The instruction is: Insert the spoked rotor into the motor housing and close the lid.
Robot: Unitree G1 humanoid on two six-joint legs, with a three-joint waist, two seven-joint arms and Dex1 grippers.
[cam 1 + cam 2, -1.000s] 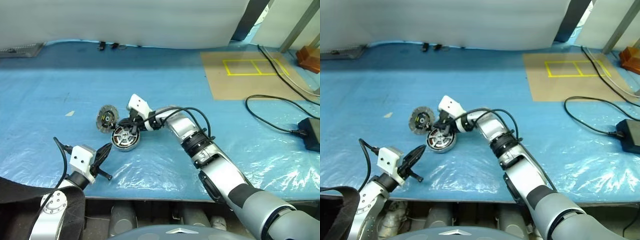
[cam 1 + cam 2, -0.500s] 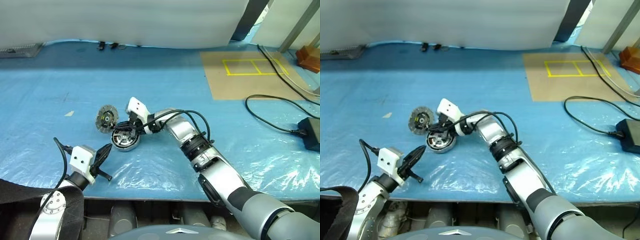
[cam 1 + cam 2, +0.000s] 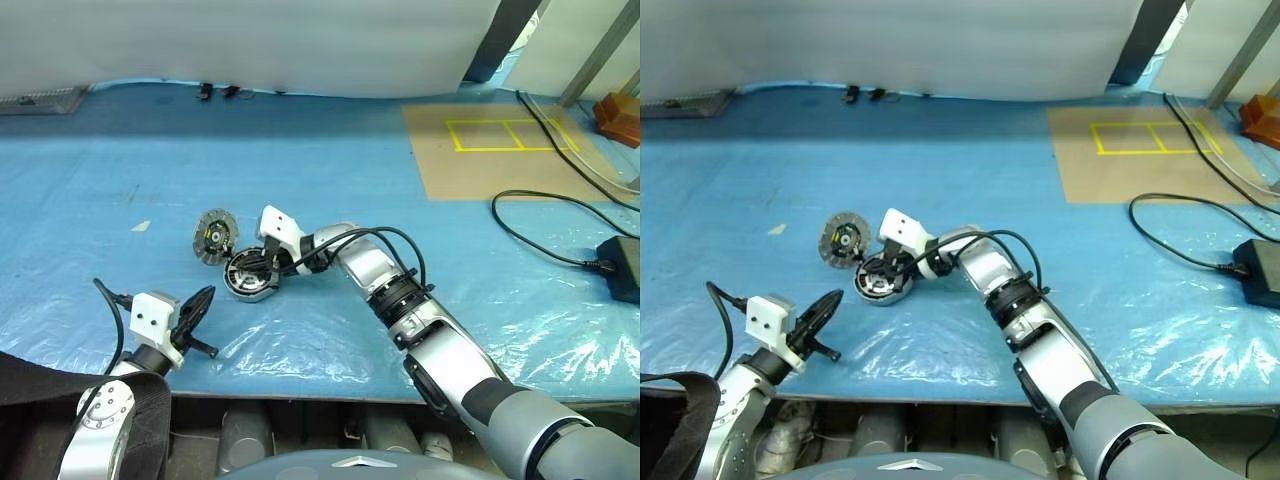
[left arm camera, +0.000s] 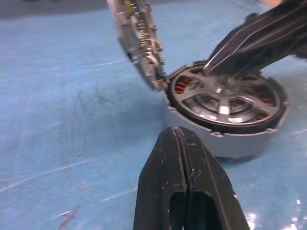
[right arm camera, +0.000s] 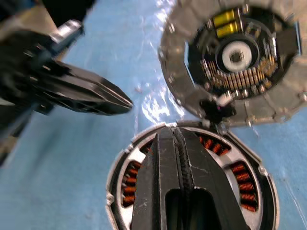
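While clenched empty, the right gripper [image 3: 262, 268] seemingly rests on the spoked rotor [image 4: 221, 98] inside the motor housing [image 3: 250, 276].

No legible text, labels, brands or nos. anywhere. Only sign-like mark: yellow tape outline [image 3: 510, 134], rectangle split in two boxes, on brown board [image 3: 500, 150] at far right of table; no lettering in it. Lid [image 5: 230, 60] inner face has small yellow parts near centre, no readable print. Motor housing [image 4: 225, 112] and white camera blocks on wrists: no markings made out.
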